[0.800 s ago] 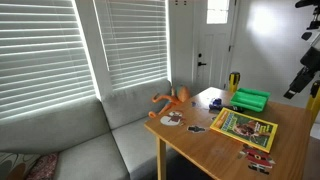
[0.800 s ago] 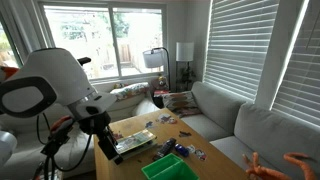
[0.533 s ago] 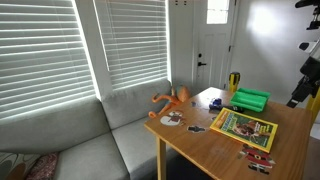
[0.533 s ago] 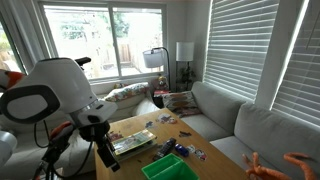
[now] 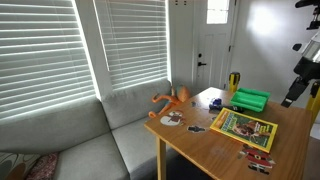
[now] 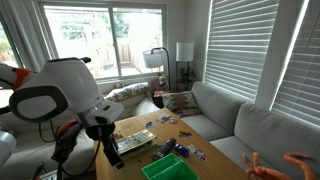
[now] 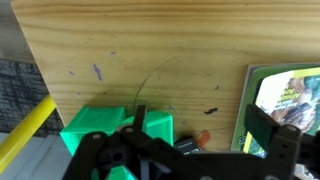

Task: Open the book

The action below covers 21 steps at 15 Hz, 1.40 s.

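The book (image 5: pixel 245 127) lies shut and flat on the wooden table (image 5: pixel 200 150), right of centre in an exterior view, with a green box (image 5: pixel 250 99) just beyond it towards the door. The arm (image 5: pixel 298 75) only edges in at the far right there. In an exterior view taken close to the robot, the arm (image 6: pixel 60 95) fills the left side and partly hides the book (image 6: pixel 132 143). The wrist view shows the gripper (image 7: pixel 200 122) clearly. Its fingers (image 7: pixel 262 128) are spread wide with nothing between them, over bare wood. The book (image 7: pixel 290 98) is at the right edge and the green box (image 7: pixel 100 135) at lower left.
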{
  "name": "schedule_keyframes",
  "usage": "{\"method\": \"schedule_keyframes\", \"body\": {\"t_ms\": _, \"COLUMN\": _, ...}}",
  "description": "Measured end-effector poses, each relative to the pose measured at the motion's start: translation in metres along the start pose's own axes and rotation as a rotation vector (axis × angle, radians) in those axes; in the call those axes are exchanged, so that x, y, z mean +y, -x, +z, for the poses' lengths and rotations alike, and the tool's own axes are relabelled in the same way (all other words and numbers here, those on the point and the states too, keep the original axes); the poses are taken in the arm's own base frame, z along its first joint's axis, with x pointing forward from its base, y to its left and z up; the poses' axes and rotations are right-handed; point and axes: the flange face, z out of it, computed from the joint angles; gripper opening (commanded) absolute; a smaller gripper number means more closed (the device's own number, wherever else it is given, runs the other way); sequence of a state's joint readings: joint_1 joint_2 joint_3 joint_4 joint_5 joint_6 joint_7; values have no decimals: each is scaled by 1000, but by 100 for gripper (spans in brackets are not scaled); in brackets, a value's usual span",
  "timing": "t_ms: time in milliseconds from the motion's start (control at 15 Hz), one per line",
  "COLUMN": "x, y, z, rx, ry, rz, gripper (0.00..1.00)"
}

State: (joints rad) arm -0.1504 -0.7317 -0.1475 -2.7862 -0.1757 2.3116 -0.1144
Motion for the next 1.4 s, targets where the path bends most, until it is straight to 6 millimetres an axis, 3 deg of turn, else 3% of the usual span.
{"method": "schedule_keyframes", "body": {"t_ms": 533, "x": 3, "y": -17, "z": 47, "rx": -92, "ry": -229, "rz": 23, "gripper": 100}}
{"method": "schedule_keyframes", "body": {"t_ms": 1400, "x": -8, "y": -46, "z": 77, "rx": -130, "ry": -608, "rz": 25, "gripper": 100}}
